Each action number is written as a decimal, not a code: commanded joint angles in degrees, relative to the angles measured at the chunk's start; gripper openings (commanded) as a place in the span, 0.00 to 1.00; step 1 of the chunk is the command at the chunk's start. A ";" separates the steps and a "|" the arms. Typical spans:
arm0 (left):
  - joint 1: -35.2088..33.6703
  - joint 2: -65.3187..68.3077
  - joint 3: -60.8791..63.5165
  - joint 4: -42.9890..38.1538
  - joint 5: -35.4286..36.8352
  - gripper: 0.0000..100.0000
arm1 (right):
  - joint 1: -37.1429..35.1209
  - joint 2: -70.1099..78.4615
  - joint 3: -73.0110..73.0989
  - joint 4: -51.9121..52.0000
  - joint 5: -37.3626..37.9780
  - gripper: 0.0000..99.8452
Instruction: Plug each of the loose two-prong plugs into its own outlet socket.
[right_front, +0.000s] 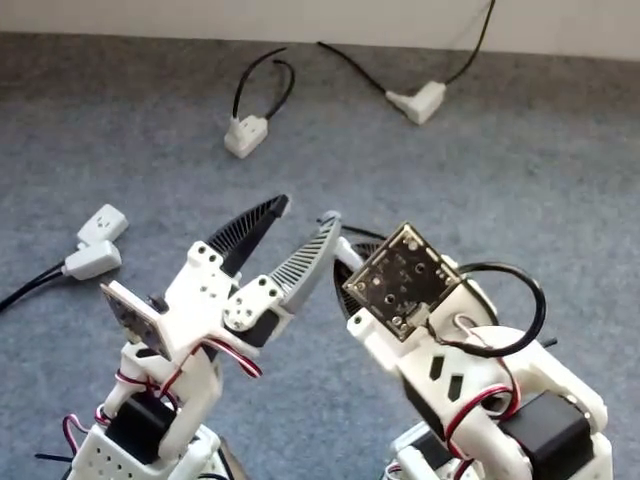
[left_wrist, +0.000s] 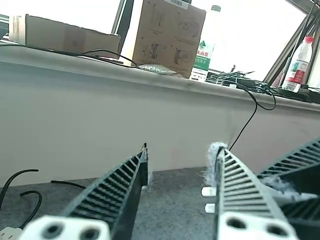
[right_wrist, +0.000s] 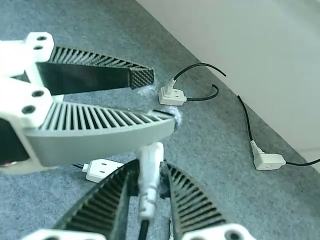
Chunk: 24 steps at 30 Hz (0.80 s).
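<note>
two pairs look done: the white plastic socket block with a looped black cord and the white socket block by the wall each seem to carry a plug. two remain. the right gripper is clamped on a white two-prong plug on black cord, just beside an unfilled white two-slot socket. the left gripper is part open. seemingly a fourth white socket and a white corded plug lie unjoined.
</note>
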 joint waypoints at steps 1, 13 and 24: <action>0.57 0.84 1.36 0.09 0.18 0.21 | 0.22 -1.27 -7.43 -0.57 0.00 0.01; 0.22 0.48 2.77 -0.09 0.00 0.21 | 0.48 -0.75 -10.95 0.75 0.00 0.01; -25.10 0.66 2.77 0.79 0.35 0.21 | 8.13 0.40 0.66 -2.51 0.00 0.01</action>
